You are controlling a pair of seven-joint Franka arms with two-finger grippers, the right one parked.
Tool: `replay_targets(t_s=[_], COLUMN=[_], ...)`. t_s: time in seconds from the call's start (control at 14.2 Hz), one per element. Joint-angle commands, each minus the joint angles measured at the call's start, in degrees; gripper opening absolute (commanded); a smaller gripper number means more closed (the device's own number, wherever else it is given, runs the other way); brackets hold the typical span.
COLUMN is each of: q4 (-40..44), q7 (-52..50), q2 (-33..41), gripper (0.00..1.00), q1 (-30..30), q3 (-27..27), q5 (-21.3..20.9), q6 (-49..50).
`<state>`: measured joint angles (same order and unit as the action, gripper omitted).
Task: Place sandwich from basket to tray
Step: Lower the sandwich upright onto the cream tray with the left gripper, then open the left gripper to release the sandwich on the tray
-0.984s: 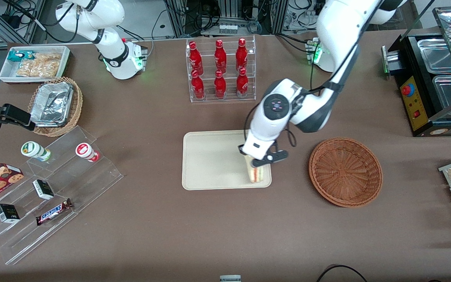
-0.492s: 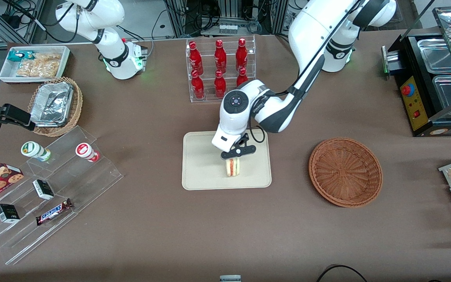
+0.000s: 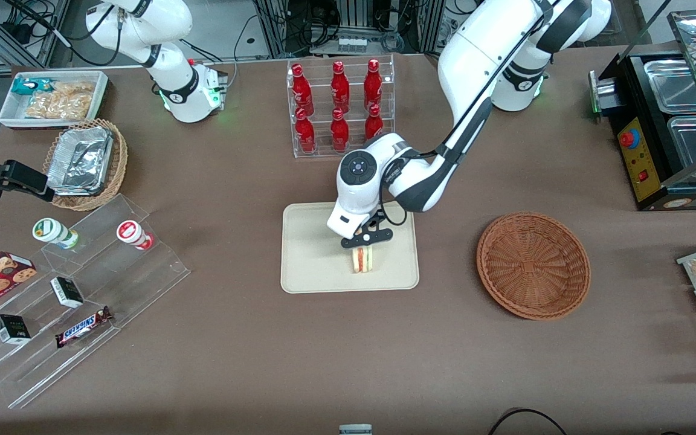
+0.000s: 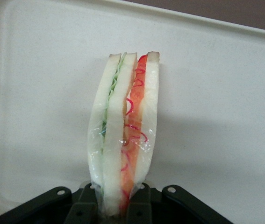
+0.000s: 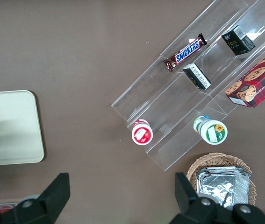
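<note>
Currently gripper is holding the sandwich on edge over the tray (jaws clenched on it), frame center; basket sitting mid-right.

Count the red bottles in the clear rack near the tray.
6, in the clear rack: three on the upper tier, three on the lower; the arm partly covers one. The gripper, over the tray, holds the sandwich.
</note>
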<state>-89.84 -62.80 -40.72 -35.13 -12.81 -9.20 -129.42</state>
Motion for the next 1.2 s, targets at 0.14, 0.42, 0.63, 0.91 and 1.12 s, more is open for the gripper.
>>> replay_targets(t_s=[0.14, 0.42, 0.63, 0.91, 1.12], q4=[1.77, 3.52, 10.27, 13.29, 12.58], q7=[-0.13, -0.66, -0.92, -0.75, 0.13], q2=[-1.03, -0.59, -0.07, 5.28, 11.87], gripper=[0.70, 1.00, 1.00, 1.00, 1.00], q1=[-0.82, -0.73, 0.05, 2.34, 7.68], q3=[0.51, 0.59, 0.86, 1.56, 2.18], q5=[-1.00, -1.09, -0.82, -0.91, -0.65], q6=[1.02, 1.54, 8.54, 17.88, 27.00])
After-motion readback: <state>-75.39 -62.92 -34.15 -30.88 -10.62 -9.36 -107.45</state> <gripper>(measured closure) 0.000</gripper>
